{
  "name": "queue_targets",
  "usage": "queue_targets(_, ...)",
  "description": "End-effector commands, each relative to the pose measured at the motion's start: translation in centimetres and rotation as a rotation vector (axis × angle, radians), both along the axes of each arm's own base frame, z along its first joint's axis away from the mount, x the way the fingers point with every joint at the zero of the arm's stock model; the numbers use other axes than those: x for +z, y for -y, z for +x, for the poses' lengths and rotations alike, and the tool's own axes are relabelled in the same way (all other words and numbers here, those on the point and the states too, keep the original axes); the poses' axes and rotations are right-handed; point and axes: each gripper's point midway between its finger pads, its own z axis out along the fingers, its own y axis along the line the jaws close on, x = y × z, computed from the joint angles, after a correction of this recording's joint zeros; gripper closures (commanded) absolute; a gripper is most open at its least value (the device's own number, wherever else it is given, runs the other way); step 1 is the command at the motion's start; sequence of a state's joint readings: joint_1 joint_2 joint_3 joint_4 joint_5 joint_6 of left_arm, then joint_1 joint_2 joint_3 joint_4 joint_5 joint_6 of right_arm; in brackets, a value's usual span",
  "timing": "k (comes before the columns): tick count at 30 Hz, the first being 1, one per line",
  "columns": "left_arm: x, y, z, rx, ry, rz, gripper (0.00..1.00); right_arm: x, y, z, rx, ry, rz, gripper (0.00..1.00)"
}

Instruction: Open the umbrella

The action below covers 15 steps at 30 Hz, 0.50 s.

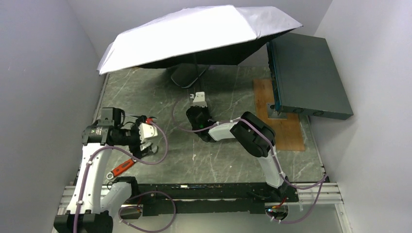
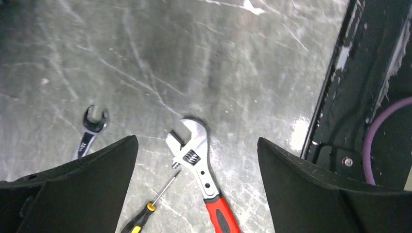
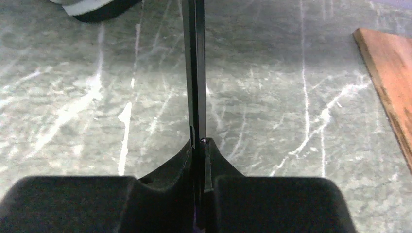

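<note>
The umbrella [image 1: 194, 34] stands fully spread at twelve o'clock; opening judged complete. The right gripper [image 3: 198, 141] clamps its shaft [image 3: 194, 58]; the left gripper [image 2: 197, 140], at eight o'clock, gapes empty. Release possibly outstanding.

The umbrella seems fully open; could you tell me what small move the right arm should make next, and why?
Probably lower the shaft so the umbrella rests on the table: its canopy is spread, the right gripper alone clamps the shaft, and the left gripper hangs open.
</note>
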State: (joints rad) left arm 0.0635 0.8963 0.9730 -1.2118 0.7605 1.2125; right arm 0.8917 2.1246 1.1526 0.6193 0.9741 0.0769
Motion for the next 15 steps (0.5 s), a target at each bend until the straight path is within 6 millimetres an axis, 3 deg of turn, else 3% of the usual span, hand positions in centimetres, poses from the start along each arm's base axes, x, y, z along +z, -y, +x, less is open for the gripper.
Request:
queue_targets(1, -1.9, 0.3, -0.3, -0.084, 0.016, 0.09, 0.02, 2.6, -2.5, 1.5, -0.013, 0.041, 0.19, 0.81)
queue_targets(7, -3.0, 0.8, -0.3, -0.131, 0.036, 0.082, 0.02, 3.5, -1.7, 0.0, 0.055, 0.047, 0.178, 0.32)
queue_targets(15, -5.4, 0.1, -0.5, -0.151, 0.033, 0.138, 0.01, 5.5, -1.9, -4.8, 0.349, 0.042, 0.092, 0.06)
